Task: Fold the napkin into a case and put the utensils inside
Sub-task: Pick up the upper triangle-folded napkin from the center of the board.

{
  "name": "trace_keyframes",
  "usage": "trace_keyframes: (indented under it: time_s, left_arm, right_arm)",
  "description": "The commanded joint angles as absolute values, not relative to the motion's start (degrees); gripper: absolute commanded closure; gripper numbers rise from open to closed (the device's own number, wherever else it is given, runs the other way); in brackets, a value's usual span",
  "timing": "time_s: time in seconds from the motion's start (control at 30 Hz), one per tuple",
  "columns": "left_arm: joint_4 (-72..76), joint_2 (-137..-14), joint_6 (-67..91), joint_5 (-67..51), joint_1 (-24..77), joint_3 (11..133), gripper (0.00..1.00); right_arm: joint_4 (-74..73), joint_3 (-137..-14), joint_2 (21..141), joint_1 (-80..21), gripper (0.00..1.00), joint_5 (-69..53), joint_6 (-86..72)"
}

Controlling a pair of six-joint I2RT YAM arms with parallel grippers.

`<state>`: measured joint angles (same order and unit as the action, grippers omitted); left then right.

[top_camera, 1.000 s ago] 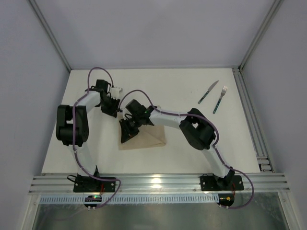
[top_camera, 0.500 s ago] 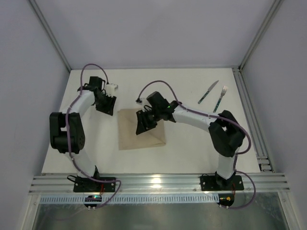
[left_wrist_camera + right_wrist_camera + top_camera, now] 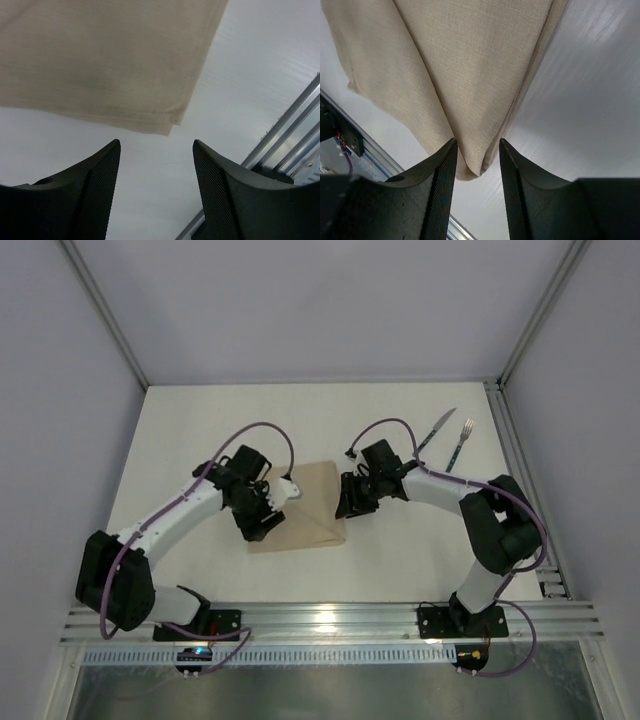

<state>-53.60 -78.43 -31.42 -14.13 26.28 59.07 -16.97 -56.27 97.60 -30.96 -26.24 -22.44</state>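
The beige napkin (image 3: pixel 312 512) lies folded on the white table between the two arms. My left gripper (image 3: pixel 257 529) is open and empty above its left front part. In the left wrist view a napkin corner (image 3: pixel 167 125) lies just ahead of the gripper (image 3: pixel 156 143). My right gripper (image 3: pixel 346 508) is at the napkin's right edge. In the right wrist view a folded corner of the napkin (image 3: pixel 472 167) sits between the parted jaws of the gripper (image 3: pixel 477 141), with a gap still showing. The knife (image 3: pixel 434 432) and fork (image 3: pixel 460 447) lie side by side at the back right.
Aluminium rails run along the table's front edge (image 3: pixel 330 620) and right side (image 3: pixel 525 490); the front rail also shows in the left wrist view (image 3: pixel 295 130). White walls enclose the back and sides.
My left arm has swung from the back left down to the napkin's left front part. My right gripper has moved rightward across the napkin to its right edge.
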Motion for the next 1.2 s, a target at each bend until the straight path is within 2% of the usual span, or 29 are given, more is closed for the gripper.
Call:
trace_keyframes:
  time_s: [0.0, 0.33, 0.7, 0.97, 1.03, 1.17]
  left_arm:
    - [-51.0, -77.9, -35.7, -9.1, 32.1, 55.1, 0.37]
    - [-46.4, -80.3, -38.7, -11.0, 36.9, 52.6, 0.37]
    - [-42.8, -83.7, -38.5, -7.2, 37.6, 50.5, 0.48]
    - [-42.3, -84.4, -38.4, -7.3, 37.7, 48.6, 0.66]
    - [-42.9, -84.4, -38.6, -7.6, 37.6, 48.4, 0.66]
    - [-44.5, -83.1, -39.0, -9.2, 37.6, 48.6, 0.58]
  right_arm:
    - [-12.8, -55.5, 98.4, -30.4, 0.57, -25.4, -23.3]
    - [-11.0, -54.1, 100.5, -30.2, 0.6, -22.9, -25.0]
    - [-8.0, -52.5, 103.4, -30.2, 0.65, -24.2, -26.5]
    - [-6.9, -51.4, 104.0, -30.1, 0.84, -23.6, -27.1]
    - [-6.9, -51.4, 103.9, -30.2, 0.85, -23.3, -27.2]
    - [-6.9, -51.5, 103.7, -30.2, 0.86, -23.0, -27.1]
